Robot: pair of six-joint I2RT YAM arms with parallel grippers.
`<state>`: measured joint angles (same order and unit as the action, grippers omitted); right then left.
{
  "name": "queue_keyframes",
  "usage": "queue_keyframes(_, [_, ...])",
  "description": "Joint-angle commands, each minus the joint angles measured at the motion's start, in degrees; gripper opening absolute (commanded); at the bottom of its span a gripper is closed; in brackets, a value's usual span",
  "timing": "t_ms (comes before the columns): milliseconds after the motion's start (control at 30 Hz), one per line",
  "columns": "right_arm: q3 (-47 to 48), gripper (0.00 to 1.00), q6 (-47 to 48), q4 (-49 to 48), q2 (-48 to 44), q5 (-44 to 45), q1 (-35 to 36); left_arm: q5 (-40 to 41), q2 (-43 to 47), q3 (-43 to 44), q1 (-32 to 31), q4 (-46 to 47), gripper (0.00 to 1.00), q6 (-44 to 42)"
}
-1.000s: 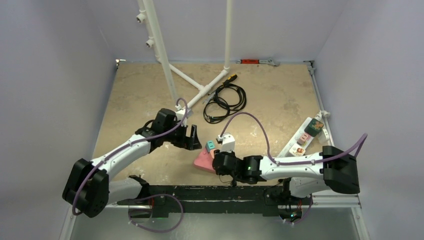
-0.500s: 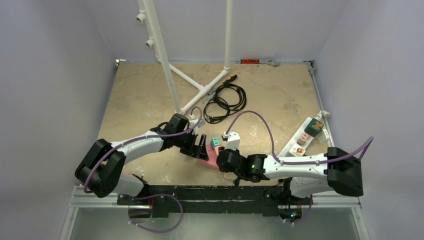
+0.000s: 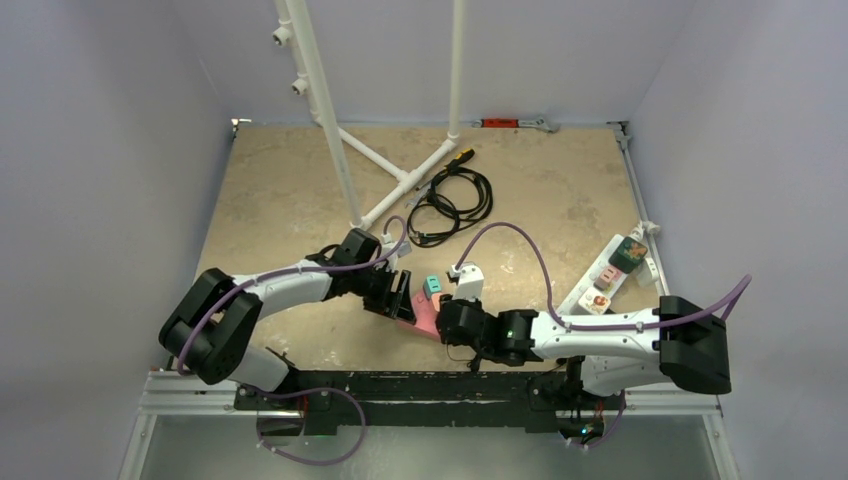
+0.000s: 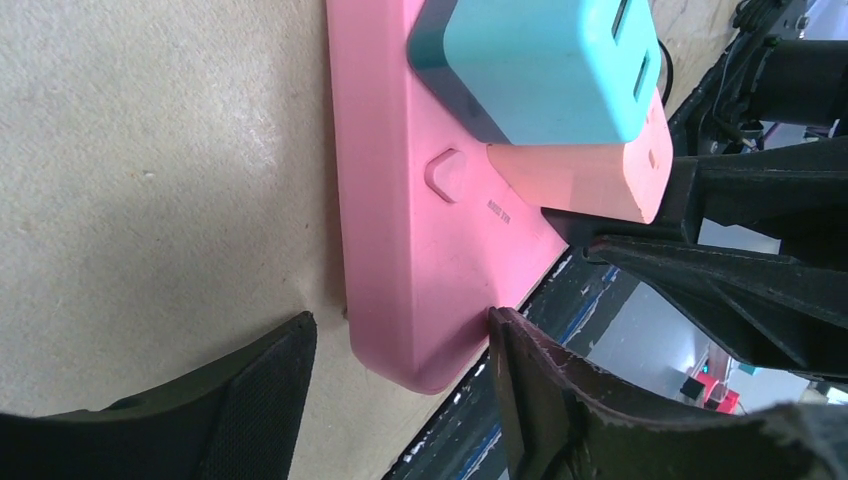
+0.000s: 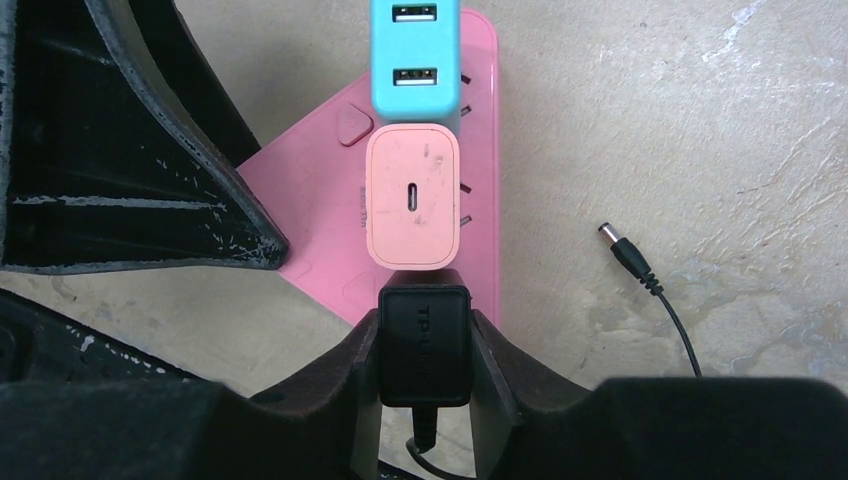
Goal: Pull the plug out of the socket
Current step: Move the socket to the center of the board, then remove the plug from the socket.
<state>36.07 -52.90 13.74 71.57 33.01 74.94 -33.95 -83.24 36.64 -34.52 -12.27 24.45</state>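
when i checked the feeds, the pink power strip lay flat on the table just ahead of the arm bases, between the two wrists. the right gripper was pinching the black plug from both sides, and that plug was seated in the strip. just beyond it stood a peach charger, touching the plug, then a teal usb charger. the left gripper was spread across the strip's width near one end. one of its fingers touched the strip's edge, and the other sat just beside the opposite edge with a sliver of table showing. a loose barrel connector lay near the strip, and a white power strip rested well apart by the right wall.
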Motion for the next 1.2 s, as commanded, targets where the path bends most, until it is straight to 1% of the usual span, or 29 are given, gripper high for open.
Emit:
queue_keyframes(0, [1.1,0.37,-0.3,-1.4,-0.4,2.9,-0.2,-1.7,-1.5,-0.1,-0.1,0.1,0.6,-0.1])
queue_keyframes(100, [1.9,0.46,0.1,-1.2,0.0,3.4,-0.2,-1.9,-2.0,-0.1,-0.2,0.1,0.57,0.0])
queue_keyframes(267, [1.6,0.48,1.2,-2.0,-1.3,1.6,-0.2,-2.8,-2.4,0.0,-0.2,0.0,0.56,-0.1])
queue_keyframes(400, [0.1,0.47,3.6,-5.1,-3.0,-1.4,-0.2,-3.0,-2.5,0.1,-0.2,0.2,0.49,0.0])
queue_keyframes(467, [-0.2,0.46,3.8,-5.6,-3.2,-1.9,-0.2,-3.1,-2.8,0.0,-0.1,0.1,0.47,0.0])
queue_keyframes(600, [-0.3,0.45,3.9,-6.1,-2.2,-2.3,-0.2,-2.6,-2.7,0.1,-0.4,-0.1,0.4,0.0])
queue_keyframes(833, [1.9,0.42,1.4,-1.9,1.4,1.1,-0.2,-1.7,-2.6,0.2,-0.5,-0.3,0.3,0.0])
queue_keyframes(1000, [3.9,0.38,0.1,1.3,2.4,2.5,-0.2,-0.6,-2.5,0.8,-0.5,-1.0,0.18,-0.5])
queue_keyframes(1100, [4.8,0.36,-0.1,2.5,2.6,2.4,-0.2,0.1,-2.0,1.0,-0.5,-1.4,0.13,-0.7])
queue_keyframes(1167, [4.7,0.31,-0.8,3.1,2.6,2.3,-0.2,0.9,-1.5,1.1,-0.5,-1.8,0.1,-1.0])
